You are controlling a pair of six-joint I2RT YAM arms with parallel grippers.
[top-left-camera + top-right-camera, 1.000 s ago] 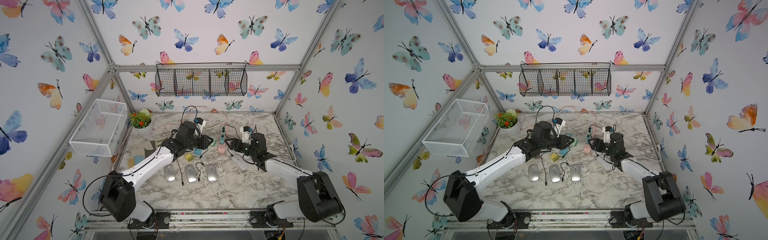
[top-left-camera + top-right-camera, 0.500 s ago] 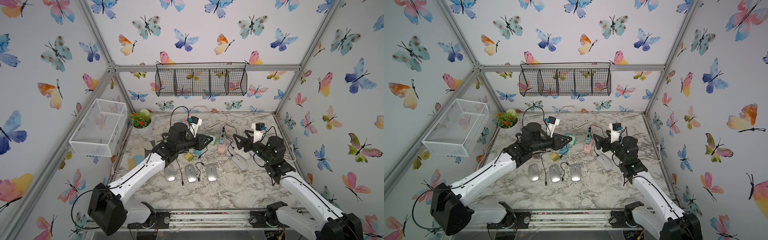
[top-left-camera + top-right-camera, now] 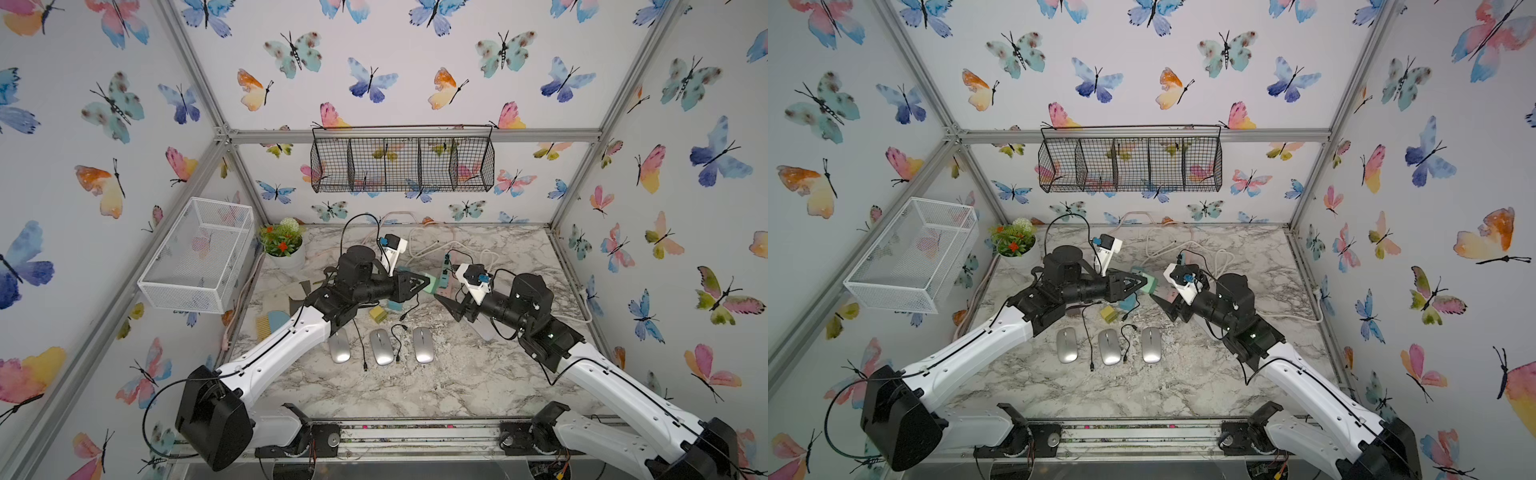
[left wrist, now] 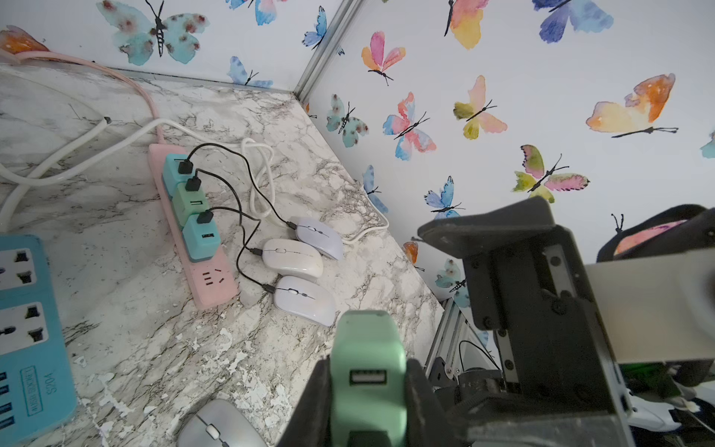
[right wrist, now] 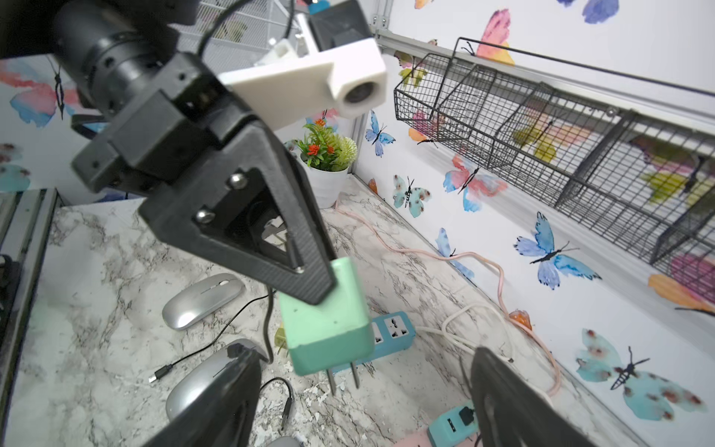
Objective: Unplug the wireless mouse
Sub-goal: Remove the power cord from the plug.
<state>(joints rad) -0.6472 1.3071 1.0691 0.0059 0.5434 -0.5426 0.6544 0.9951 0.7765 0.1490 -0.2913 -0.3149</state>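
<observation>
My left gripper [image 3: 423, 285] [image 4: 367, 391] is shut on a mint-green USB charger [image 4: 367, 363] [image 5: 329, 321] and holds it above the table, its prongs bare and its USB port free. My right gripper [image 5: 363, 354] [image 3: 1165, 305] stands open just in front of the charger, touching nothing. Three silver mice [image 3: 381, 347] lie in a row at the front with loose black cables [image 3: 399, 336] between them. In the left wrist view, three white mice [image 4: 292, 257] are cabled to chargers on a pink power strip [image 4: 209, 282].
A blue power strip [image 4: 27, 329] [image 5: 390, 333] lies under the held charger. A yellow charger [image 3: 378, 313] sits beside the silver mice. White and pink cords [image 5: 499, 278] trail along the back wall. A potted plant [image 3: 284, 245] stands at the back left.
The right jaws have opened wider and the right arm has risen and moved slightly to the left. The left arm has lifted, still holding the green charger.
</observation>
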